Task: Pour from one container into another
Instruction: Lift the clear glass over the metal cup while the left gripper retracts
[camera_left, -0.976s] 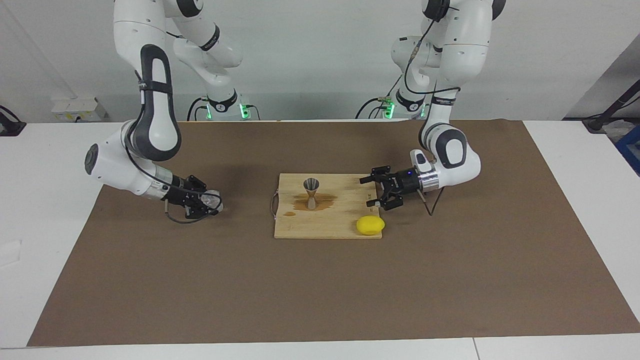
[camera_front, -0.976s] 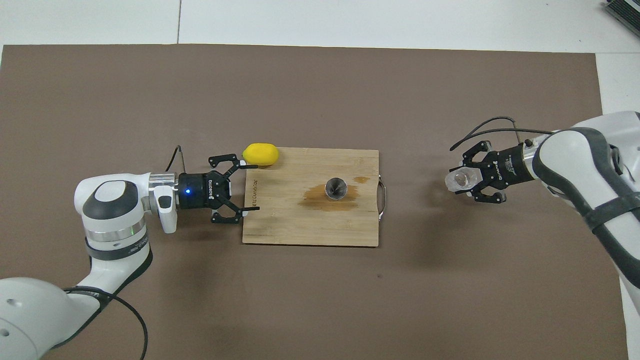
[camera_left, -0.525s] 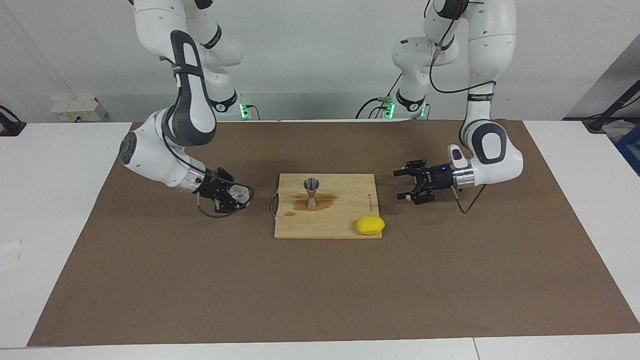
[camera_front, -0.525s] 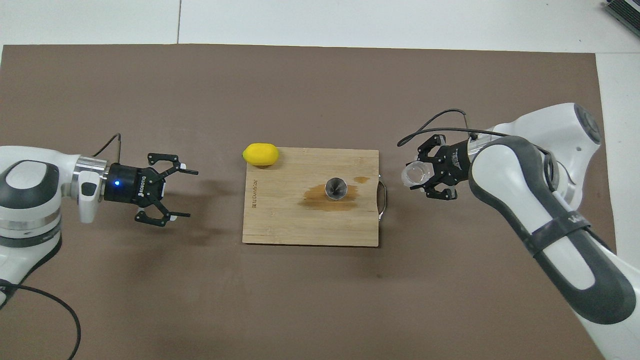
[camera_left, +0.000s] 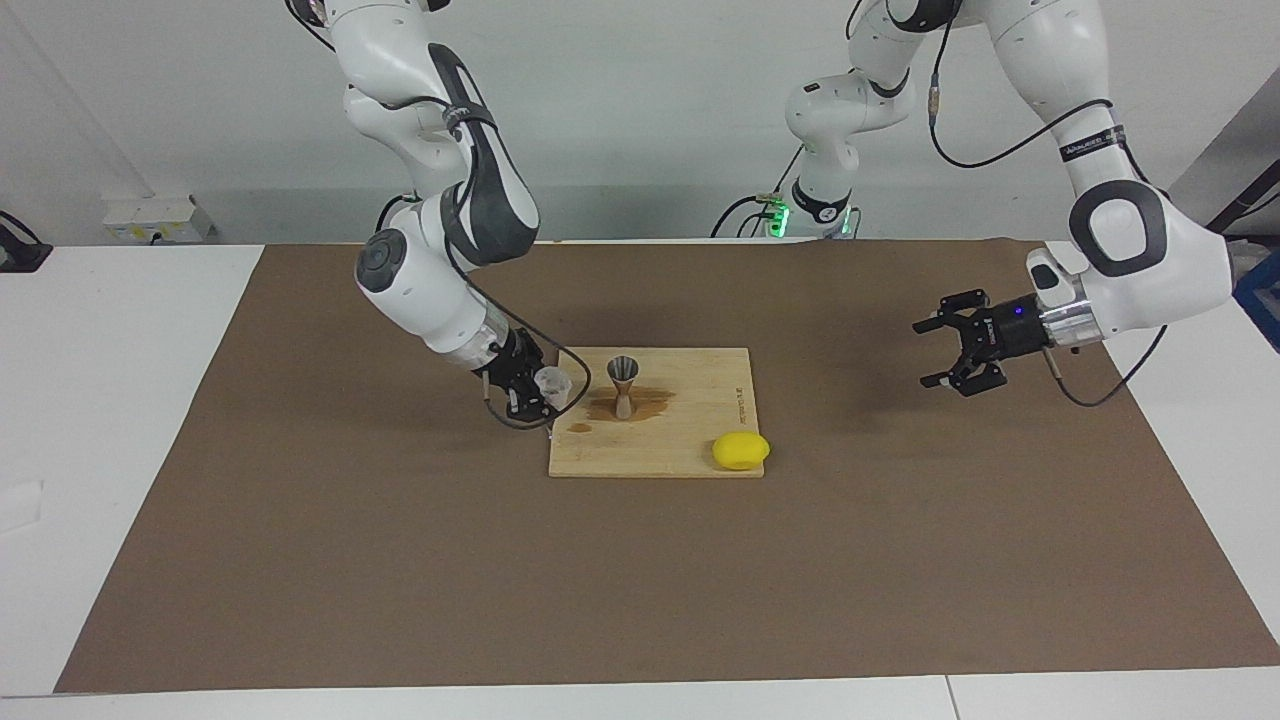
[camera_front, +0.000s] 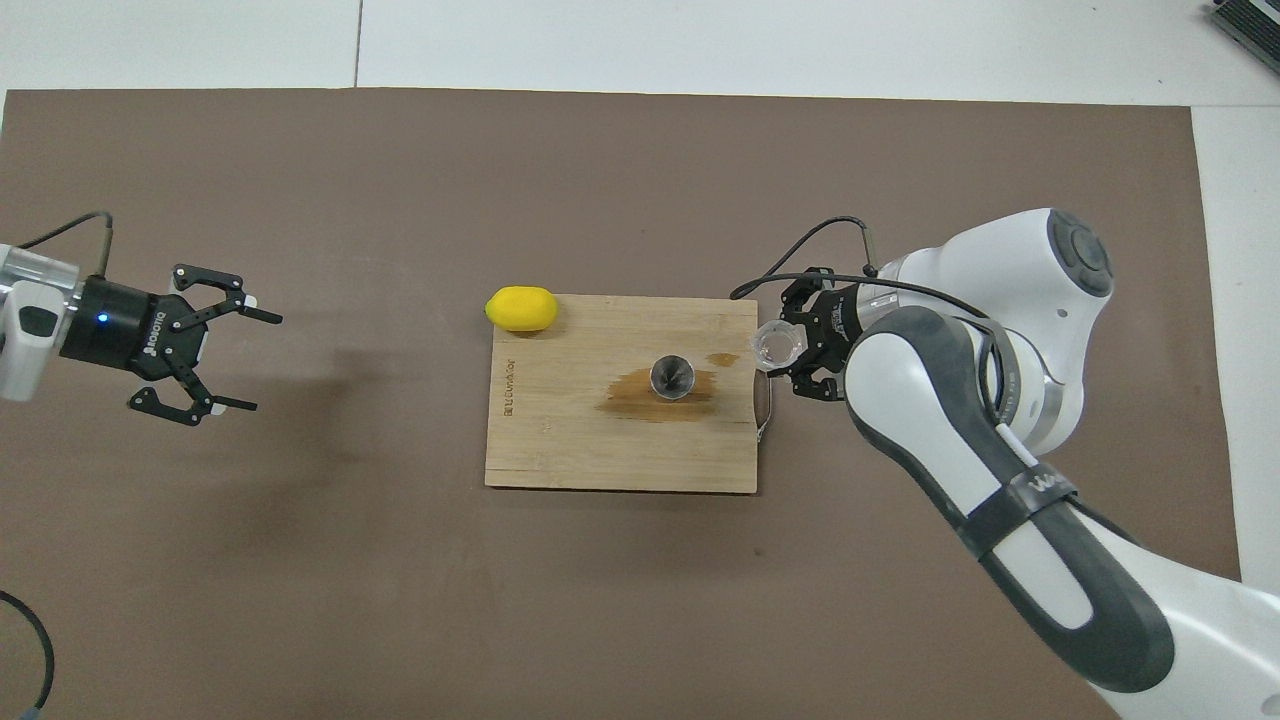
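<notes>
While the right hand (camera_left: 545, 388) grips the cup (camera_left: 552, 381), the ROBOTIQ-marked left hand (camera_front: 235, 360) gapes empty.

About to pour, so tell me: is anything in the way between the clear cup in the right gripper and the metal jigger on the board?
Nothing visible. The right gripper holds the clear cup over the board's edge, with open space across to the upright jigger.
</notes>
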